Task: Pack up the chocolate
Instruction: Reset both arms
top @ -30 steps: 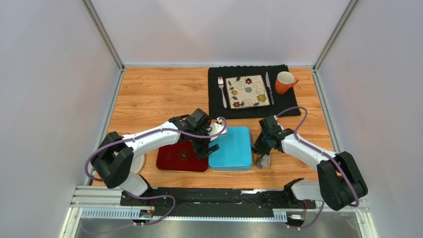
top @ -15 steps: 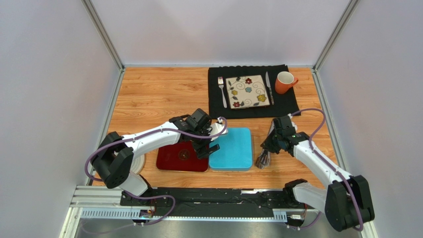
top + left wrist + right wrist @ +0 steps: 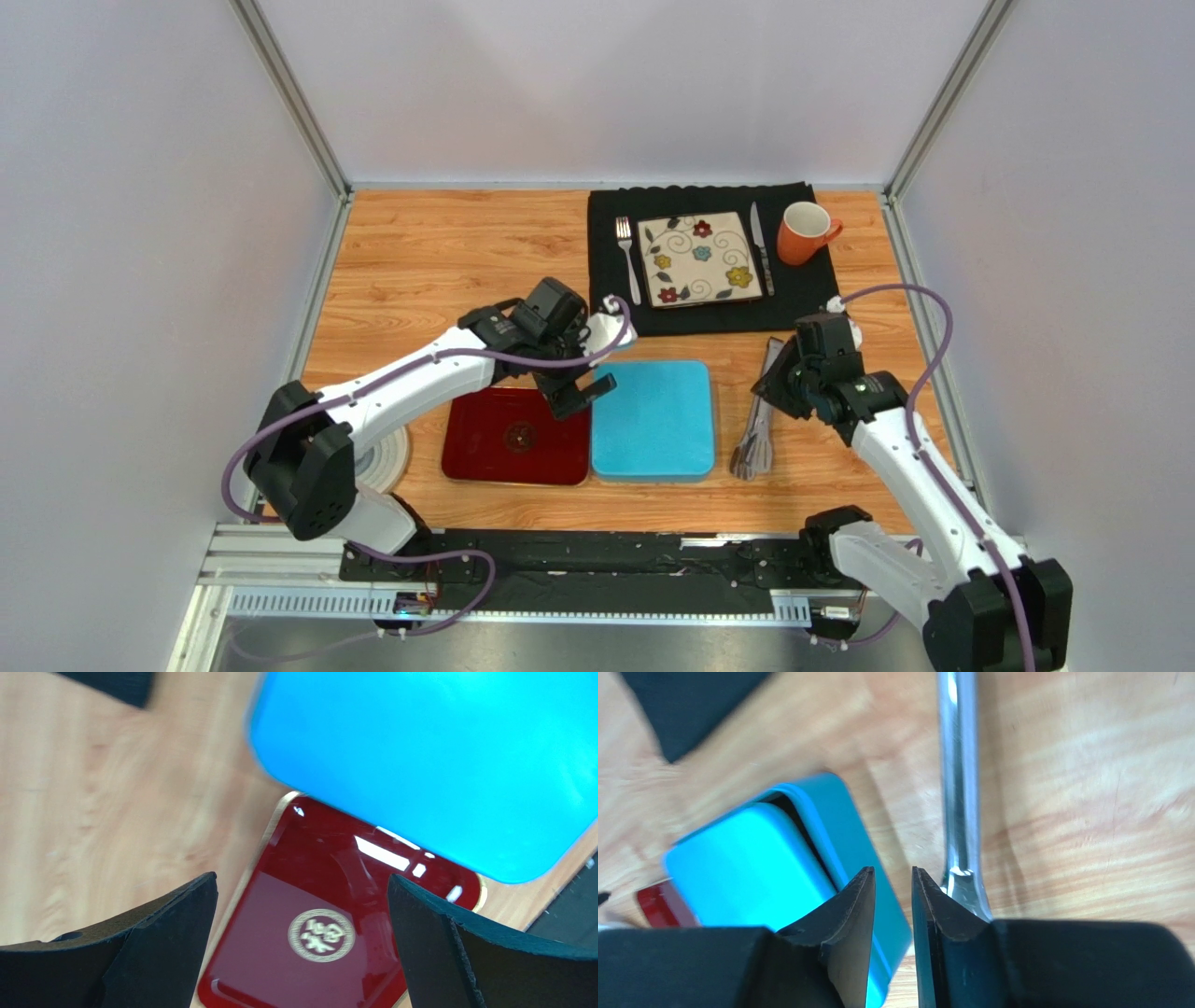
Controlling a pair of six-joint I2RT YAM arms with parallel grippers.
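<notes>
No chocolate shows in any view. The blue box (image 3: 652, 417) lies with its lid askew in the middle of the table, and shows in the left wrist view (image 3: 435, 756) and the right wrist view (image 3: 752, 861). A dark red plate (image 3: 512, 445) with a gold emblem lies against its left side, bare (image 3: 281, 903). My left gripper (image 3: 586, 392) hovers open and empty over the seam between plate and box (image 3: 302, 876). My right gripper (image 3: 779, 399) is empty, its jaws a narrow gap apart (image 3: 893, 871), above the metal tongs (image 3: 758, 420) that lie just right of the box.
At the back, a black placemat (image 3: 716, 301) holds a flowered square plate (image 3: 699, 256), a fork (image 3: 627, 259), a knife (image 3: 759, 249) and an orange mug (image 3: 807, 231). A white round object (image 3: 390, 455) lies under my left arm. Walls enclose the table on three sides.
My right gripper has pulled back up and to the right, away from the tongs, which now lie flat on the table. My left gripper has drawn back slightly from the box edge.
</notes>
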